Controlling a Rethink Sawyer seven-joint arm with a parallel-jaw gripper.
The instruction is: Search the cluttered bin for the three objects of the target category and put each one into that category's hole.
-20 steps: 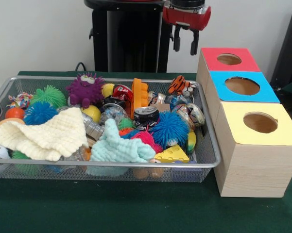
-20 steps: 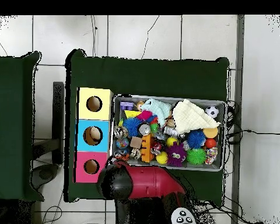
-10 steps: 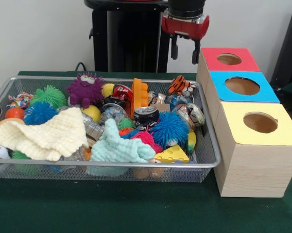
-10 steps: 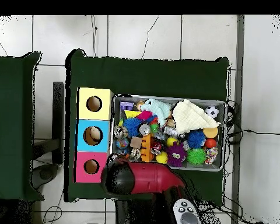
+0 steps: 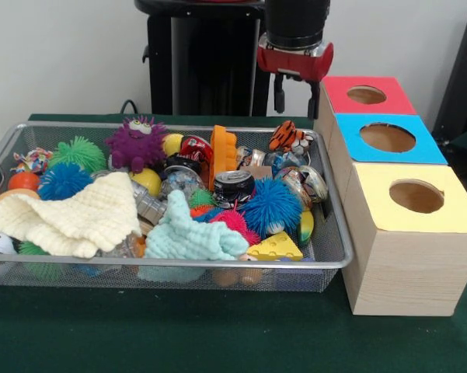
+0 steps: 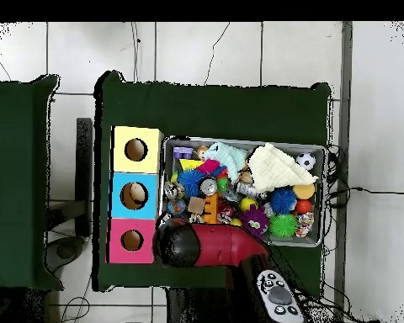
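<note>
A red-and-black Sawyer arm hangs at the top centre of the front view, its end effector (image 5: pixel 295 92) poised above the far right corner of a wire mesh bin (image 5: pixel 338 256) on a green worktop (image 5: pixel 217 334). The two dark fingers (image 5: pixel 280 82) stand a little apart and hold nothing.

The bin fills the left and middle of the frame, heaped with toys. A cream knitted cloth (image 5: pixel 70 217) sprawls across its lower left, and a mint cloth (image 5: pixel 190 237) lies just right of it. A purple fuzzy monster (image 5: pixel 136 142) sits toward the upper left beside a green spiky ball (image 5: pixel 78 151), with a blue spiky ball (image 5: pixel 62 180) below them. Near the centre an orange block (image 5: pixel 224 151) stands upright next to a dented can (image 5: pixel 233 186). A second blue spiky ball (image 5: pixel 272 206) rests right of the can, a yellow cheese wedge (image 5: pixel 273 247) lies against the near rim, and a small tiger figure (image 5: pixel 287 137) perches at the upper right.

Three wooden boxes stand in a row at the right of the frame, each with a round hole on top: a red box (image 5: pixel 357 105) farthest back, a blue box (image 5: pixel 419 151) in the middle, a yellow box (image 5: pixel 451 214) nearest.

In the overhead view the arm (image 6: pixel 209 250) covers the bin's lower left corner, beside the red box (image 6: pixel 131 240).
</note>
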